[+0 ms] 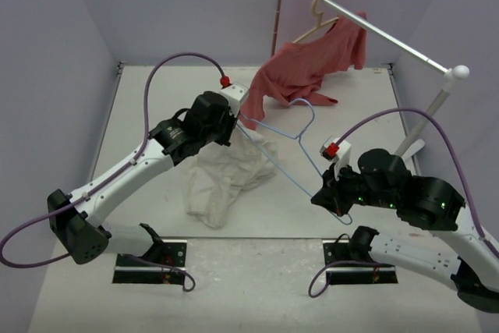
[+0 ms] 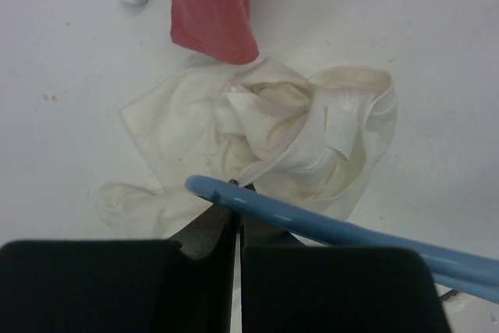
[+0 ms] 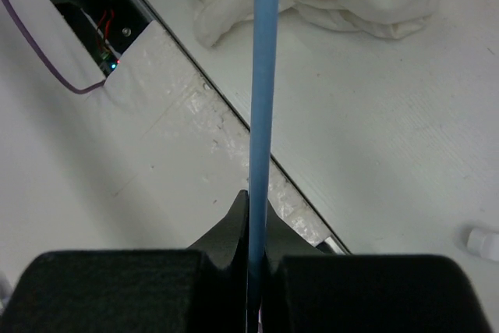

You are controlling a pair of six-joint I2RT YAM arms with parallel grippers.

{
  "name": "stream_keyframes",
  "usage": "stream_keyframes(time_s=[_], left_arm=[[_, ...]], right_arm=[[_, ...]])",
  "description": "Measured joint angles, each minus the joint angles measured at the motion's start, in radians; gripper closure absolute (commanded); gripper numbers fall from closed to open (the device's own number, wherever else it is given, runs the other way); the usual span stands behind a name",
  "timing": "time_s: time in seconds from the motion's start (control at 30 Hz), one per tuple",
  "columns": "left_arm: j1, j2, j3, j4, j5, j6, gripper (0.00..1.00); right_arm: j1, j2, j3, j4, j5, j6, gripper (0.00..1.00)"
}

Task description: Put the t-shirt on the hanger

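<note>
— What's round the edges?
— Pale lilac walls (image 1: 47, 44) at the left, top and right of the frame.
— And below them?
— A white table (image 1: 140, 99), evenly lit. A white rail (image 1: 398, 39) on posts slants across the upper right.

The t-shirt (image 2: 265, 138) is plain cream-white, with yellowish shading in its folds. The hanger (image 3: 263, 76) is light blue. The left gripper (image 2: 236, 217) and right gripper (image 3: 254, 210) are black. The other shirt (image 1: 300, 76) is salmon-red, on a beige hanger (image 1: 320, 19). The rail (image 1: 390, 34) and table (image 1: 156, 99) are white, and the cables (image 1: 183, 56) are purple.
</note>
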Motion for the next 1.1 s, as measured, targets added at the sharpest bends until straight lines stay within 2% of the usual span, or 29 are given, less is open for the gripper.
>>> stream_keyframes(time_s=[0.17, 0.4, 0.53, 0.77, 0.93, 1.1], left_arm=[[0.016, 0.000, 0.099, -0.043, -0.016, 0.056, 1.00], [0.089, -0.001, 0.128, -0.078, -0.109, 0.080, 1.00], [0.102, -0.011, 0.128, -0.078, -0.061, 0.106, 1.00], [0.100, -0.061, 0.128, -0.077, 0.085, 0.128, 1.00], [0.100, -0.072, 0.128, -0.077, 0.090, 0.134, 1.00], [0.100, -0.058, 0.128, -0.083, 0.084, 0.134, 1.00]], right_arm=[[0.048, 0.048, 0.032, -0.043, 0.096, -0.002, 1.00], [0.052, 0.037, 0.038, -0.097, 0.163, 0.009, 1.00], [0.052, 0.046, 0.052, -0.106, 0.163, 0.006, 1.00], [0.054, 0.159, 0.066, -0.107, 0.177, -0.013, 1.00], [0.056, 0.156, 0.066, -0.108, 0.179, -0.014, 1.00], [0.058, 0.116, 0.110, -0.114, 0.248, 0.007, 1.00]])
